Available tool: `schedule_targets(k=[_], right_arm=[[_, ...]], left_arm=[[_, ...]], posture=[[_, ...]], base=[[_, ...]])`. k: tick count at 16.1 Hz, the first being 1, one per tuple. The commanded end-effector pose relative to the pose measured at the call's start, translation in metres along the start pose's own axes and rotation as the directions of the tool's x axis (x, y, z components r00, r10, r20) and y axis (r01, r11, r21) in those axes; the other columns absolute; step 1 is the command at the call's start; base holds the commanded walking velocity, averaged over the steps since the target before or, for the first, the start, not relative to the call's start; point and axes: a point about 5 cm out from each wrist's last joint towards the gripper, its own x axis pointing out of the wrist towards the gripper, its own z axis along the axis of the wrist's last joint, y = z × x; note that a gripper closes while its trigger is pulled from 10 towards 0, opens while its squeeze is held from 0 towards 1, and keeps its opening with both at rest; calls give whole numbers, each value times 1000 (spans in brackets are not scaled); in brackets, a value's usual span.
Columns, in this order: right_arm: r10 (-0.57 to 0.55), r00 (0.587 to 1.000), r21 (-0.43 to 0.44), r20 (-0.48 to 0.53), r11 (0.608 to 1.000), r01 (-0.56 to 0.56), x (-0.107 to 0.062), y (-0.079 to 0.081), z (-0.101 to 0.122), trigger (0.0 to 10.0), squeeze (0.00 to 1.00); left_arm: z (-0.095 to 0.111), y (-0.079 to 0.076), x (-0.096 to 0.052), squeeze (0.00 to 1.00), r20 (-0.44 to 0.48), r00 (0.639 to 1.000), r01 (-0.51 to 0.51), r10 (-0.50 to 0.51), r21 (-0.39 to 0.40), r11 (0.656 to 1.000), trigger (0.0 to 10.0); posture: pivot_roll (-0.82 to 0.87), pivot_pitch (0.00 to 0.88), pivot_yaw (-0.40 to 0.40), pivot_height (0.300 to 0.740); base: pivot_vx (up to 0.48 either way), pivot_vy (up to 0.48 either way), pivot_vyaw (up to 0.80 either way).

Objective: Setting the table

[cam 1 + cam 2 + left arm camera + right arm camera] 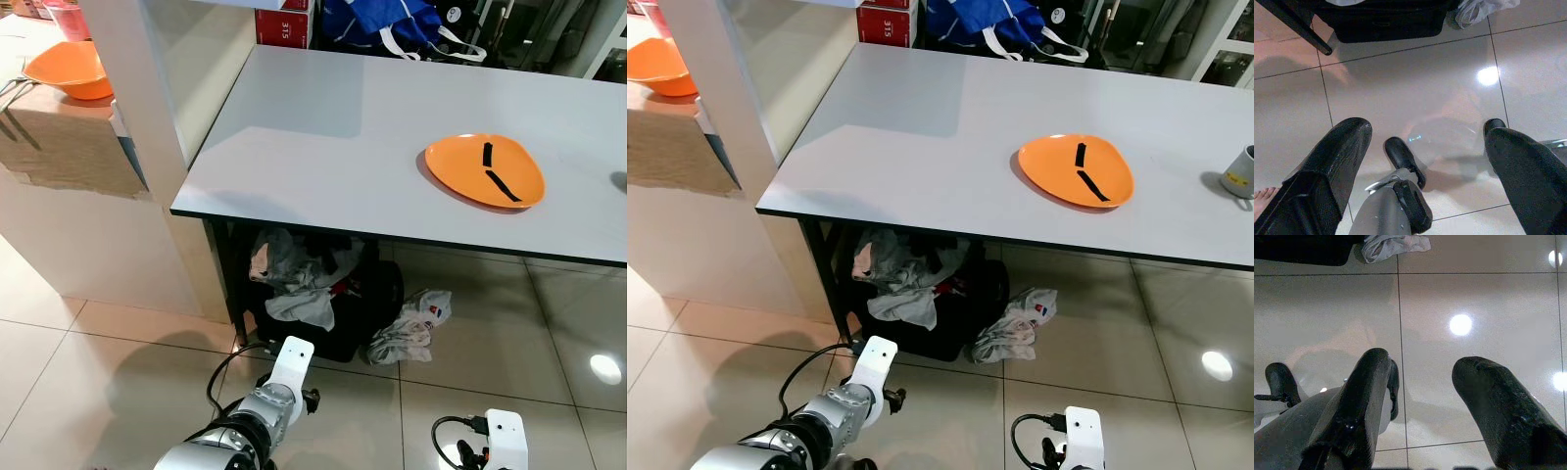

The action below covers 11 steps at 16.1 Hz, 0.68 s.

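- Left eye view: setting looks barely begun; a glossy orange plate [484, 170], oval, with two black strips on it, sits on the smooth grey surface [323, 127]. An orange bowl [71, 69] waits on the side counter, well apart.
- Right eye view: a grey mug [1241, 174] at the surface's right edge; cutlery looks missing.
- Left wrist view: left tool [1427, 147] released, empty, matte black fingers over shiny floor tiles [1415, 78].
- Right wrist view: right tool [1422, 382] released, empty, hanging idle.
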Motion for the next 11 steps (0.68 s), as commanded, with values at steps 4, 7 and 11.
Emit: schedule_targets(k=[4,7,11], right_arm=[[-4,1000,-31,-3,1000,4,0,-4,2,10000,0],[-6,1000,-38,-2,999,6,0,-5,3,10000,0],[-6,1000,-51,-2,999,6,0,-5,4,10000,0]], left_arm=[[1,-3,0,0,2,1000,-2,2,-12,1000,10000],[2,-3,0,0,5,1000,0,0,-18,1000,10000],[3,-4,0,0,7,1000,-2,2,-31,1000,10000]], posture=[[-106,0,-40,735],[-98,0,-52,735],[-96,0,-59,735]], base=[[0,0,0],[0,0,0],[0,0,0]])
